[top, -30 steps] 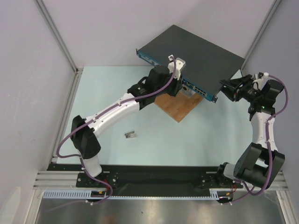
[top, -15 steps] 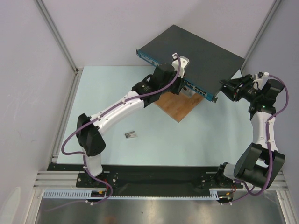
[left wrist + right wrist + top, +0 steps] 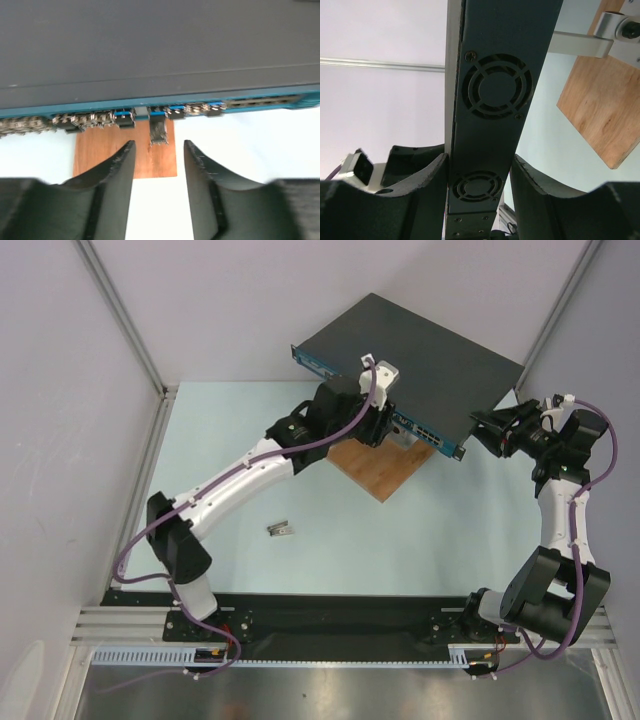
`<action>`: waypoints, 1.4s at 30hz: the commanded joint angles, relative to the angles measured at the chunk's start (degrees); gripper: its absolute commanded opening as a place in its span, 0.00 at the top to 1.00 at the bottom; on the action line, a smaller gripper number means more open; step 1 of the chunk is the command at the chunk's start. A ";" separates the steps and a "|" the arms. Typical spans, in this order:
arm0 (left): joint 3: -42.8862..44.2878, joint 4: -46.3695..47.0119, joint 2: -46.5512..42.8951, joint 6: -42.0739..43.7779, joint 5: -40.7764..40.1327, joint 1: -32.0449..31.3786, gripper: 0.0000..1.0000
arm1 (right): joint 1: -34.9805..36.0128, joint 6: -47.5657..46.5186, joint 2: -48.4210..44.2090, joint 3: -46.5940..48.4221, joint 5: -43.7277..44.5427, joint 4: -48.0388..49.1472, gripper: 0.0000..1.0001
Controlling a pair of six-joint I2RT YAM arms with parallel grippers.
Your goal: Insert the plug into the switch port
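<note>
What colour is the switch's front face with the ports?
Blue; the switch's front face shows best in the left wrist view.

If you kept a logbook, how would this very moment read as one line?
left gripper: open, clear of plug | plug: sticking out of a front port of the switch | right gripper: clamped on switch end

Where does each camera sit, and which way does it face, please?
Top external: overhead behind the bases, looking down at the pale blue table; left arm, right arm whole.
Left wrist: faces the blue-fronted flat dark grey metal switch; open left gripper frames the small dark plug.
Right wrist: faces the switch's vented end, gripped by the right gripper.
All three share the switch and brown wooden board.
</note>
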 commanded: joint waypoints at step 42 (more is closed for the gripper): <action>5.42 2.42 3.14 4.28 -3.47 0.39 0.85 | 1.27 -3.88 2.67 0.93 3.16 0.13 1.00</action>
